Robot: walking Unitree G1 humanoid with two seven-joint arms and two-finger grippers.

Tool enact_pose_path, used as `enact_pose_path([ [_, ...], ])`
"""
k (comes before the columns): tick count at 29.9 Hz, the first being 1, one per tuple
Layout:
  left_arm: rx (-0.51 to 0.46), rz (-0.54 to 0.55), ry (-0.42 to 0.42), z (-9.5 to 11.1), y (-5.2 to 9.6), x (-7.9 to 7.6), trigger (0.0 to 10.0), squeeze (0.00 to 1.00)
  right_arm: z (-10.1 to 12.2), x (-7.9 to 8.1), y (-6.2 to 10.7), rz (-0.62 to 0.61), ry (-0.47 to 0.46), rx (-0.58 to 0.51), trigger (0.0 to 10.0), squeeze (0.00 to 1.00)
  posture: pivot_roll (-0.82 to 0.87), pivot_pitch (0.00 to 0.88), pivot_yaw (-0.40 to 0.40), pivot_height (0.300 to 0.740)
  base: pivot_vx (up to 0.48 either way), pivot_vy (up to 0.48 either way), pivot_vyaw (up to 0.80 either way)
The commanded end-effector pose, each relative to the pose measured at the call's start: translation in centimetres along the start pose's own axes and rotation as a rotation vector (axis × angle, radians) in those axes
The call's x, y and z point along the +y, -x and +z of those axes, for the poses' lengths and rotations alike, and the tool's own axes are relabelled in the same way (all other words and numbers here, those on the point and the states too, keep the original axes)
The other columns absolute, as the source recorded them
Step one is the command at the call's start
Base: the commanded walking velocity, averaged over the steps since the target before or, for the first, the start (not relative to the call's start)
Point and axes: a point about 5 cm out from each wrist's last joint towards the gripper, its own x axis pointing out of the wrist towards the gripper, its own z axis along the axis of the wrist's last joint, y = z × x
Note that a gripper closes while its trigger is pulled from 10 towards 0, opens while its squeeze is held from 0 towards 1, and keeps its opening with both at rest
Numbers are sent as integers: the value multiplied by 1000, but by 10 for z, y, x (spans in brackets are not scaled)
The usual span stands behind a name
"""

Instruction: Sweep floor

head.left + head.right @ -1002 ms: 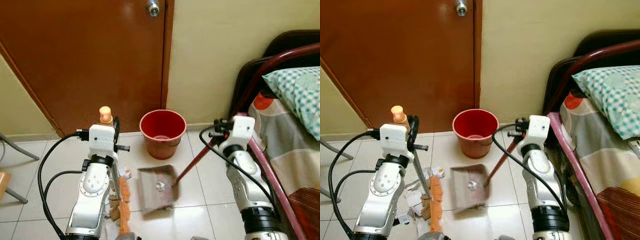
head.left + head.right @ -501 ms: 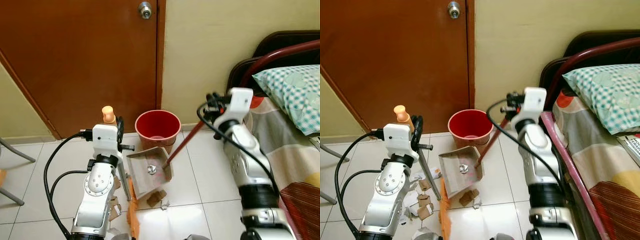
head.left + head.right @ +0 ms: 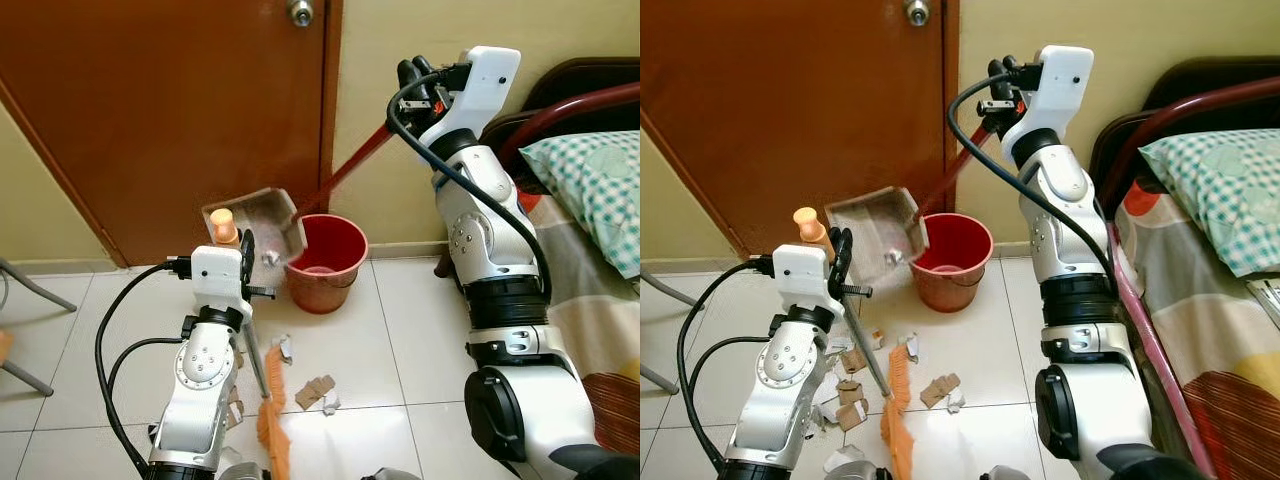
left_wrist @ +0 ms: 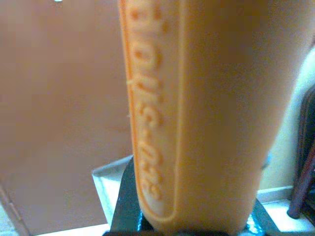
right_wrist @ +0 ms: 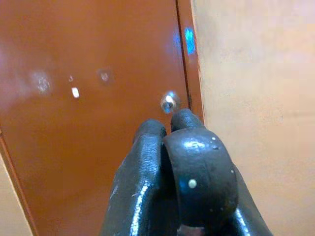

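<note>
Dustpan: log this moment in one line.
right tool: dustpan raised, tilted beside red bucket | left tool: holds broom | scraps on floor

Tight at center frame: the raised dustpan (image 3: 250, 222) hung beside the red bucket (image 3: 324, 262), backed by the door (image 3: 170, 120). Scraps (image 3: 318, 392) littered the lower-center tiles (image 3: 420, 340); the bed (image 3: 590, 250) blocked the right edge, while the tiles between lay open.

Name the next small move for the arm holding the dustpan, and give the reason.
Probably tip the grey metal dustpan further so its load slides into the round red plastic bucket. The right gripper holds its red handle high, the pan hangs tilted at the bucket's rim, and a crumpled scrap sits inside.
</note>
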Motion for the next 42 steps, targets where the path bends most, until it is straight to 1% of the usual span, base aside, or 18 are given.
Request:
enact_pose_path([
  [1,-3,1,-9,1,0,1,10000,0,-2,-9,4,-45,-12,10,10000,0,-23,24,-20,740,0,0,0],
  [3,-3,-7,-8,1,0,0,10000,0,-5,-13,7,-69,-28,17,10000,0,-30,23,-14,740,0,0,0],
  [5,-7,-21,-4,2,-2,-3,10000,0,-11,-21,15,-113,-59,35,10000,0,-37,22,-7,740,0,0,0],
  [8,-13,-29,-2,4,-5,-4,10000,0,-20,-26,26,-163,-91,62,10000,0,-42,20,-4,740,0,0,0],
  [10,-14,-29,-1,4,-6,-4,10000,0,-22,-27,30,-173,-97,70,10000,0,-42,20,-4,740,0,0,0],
  [12,-15,-31,-1,4,-6,-4,10000,0,-29,-27,38,-184,-95,92,10000,0,-43,18,-4,740,0,0,0],
  [16,-9,-34,0,2,-3,-5,10000,0,-47,-29,59,-209,-83,155,10000,0,-43,18,-4,740,0,0,0],
  [18,-2,-34,-1,0,-1,-5,10000,0,-55,-33,72,-226,-89,174,10000,0,-43,18,-4,740,0,0,0],
  [23,26,-30,-20,-9,8,3,10000,0,-77,-52,111,-293,-24,276,10000,0,-49,16,-2,740,0,0,0],
  [24,33,-30,-25,-11,10,5,10000,0,-80,-54,116,-302,-22,288,10000,0,-49,16,-2,740,0,0,0],
  [25,33,-30,-25,-11,10,5,10000,0,-80,-54,116,-302,-22,288,10000,0,-49,16,-2,740,0,0,0],
  [26,44,-28,-33,-15,14,8,10000,0,-84,-59,127,-316,0,313,10000,0,-52,16,-2,740,0,0,0],
  [27,50,-28,-36,-16,15,11,10000,0,-87,-62,132,-328,6,328,10000,0,-52,15,-1,740,0,0,0],
  [30,59,-27,-48,-18,17,14,10000,0,-94,-70,144,-357,27,357,10000,0,-48,16,2,740,0,0,0],
  [34,57,-30,-48,-17,16,14,10000,0,-97,-72,147,-380,36,367,10000,0,-43,16,8,740,0,0,0],
  [38,55,-41,-44,-17,16,11,10000,0,-99,-73,149,-400,71,383,10000,0,-41,15,10,740,0,0,0],
  [42,61,-49,-41,-18,16,9,10000,0,-104,-79,154,-429,100,404,10000,0,-41,15,10,740,0,0,0],
])
